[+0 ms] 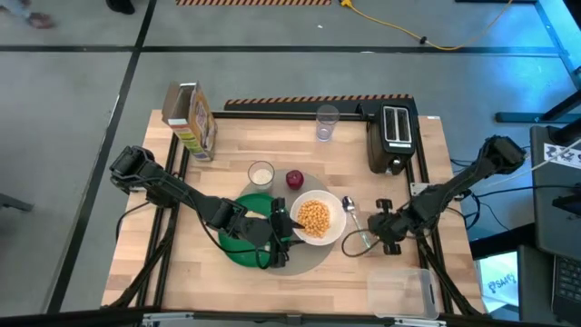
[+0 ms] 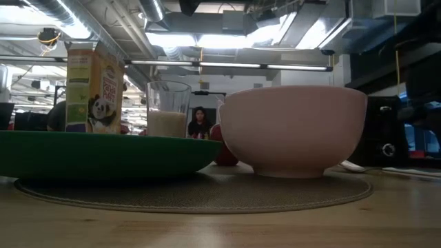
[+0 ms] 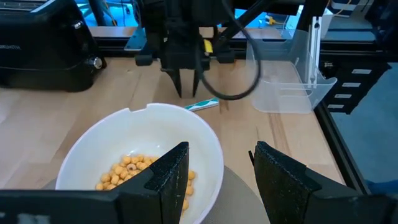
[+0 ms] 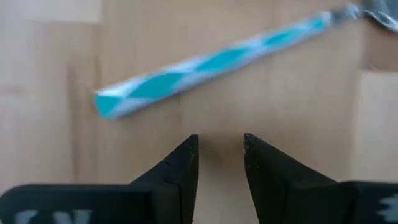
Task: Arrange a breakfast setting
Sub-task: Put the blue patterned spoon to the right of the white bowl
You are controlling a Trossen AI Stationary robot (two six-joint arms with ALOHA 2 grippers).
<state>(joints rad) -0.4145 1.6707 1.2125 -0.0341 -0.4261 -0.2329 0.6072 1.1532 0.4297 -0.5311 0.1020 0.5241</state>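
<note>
Wooden tabletop (image 1: 399,263) carried the spoon (image 4: 211,65), lying just beyond the right gripper (image 4: 221,152), slightly parted; the left gripper (image 3: 217,168), open, hovered beside the white bowl (image 3: 143,140).

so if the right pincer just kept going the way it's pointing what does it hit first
Most likely the teal-and-white patterned spoon handle, lying crosswise on the pale wooden table just ahead of the right pincer. Its jaws are slightly open. Depth is unclear, so it could meet the tabletop just short of the handle.
</note>
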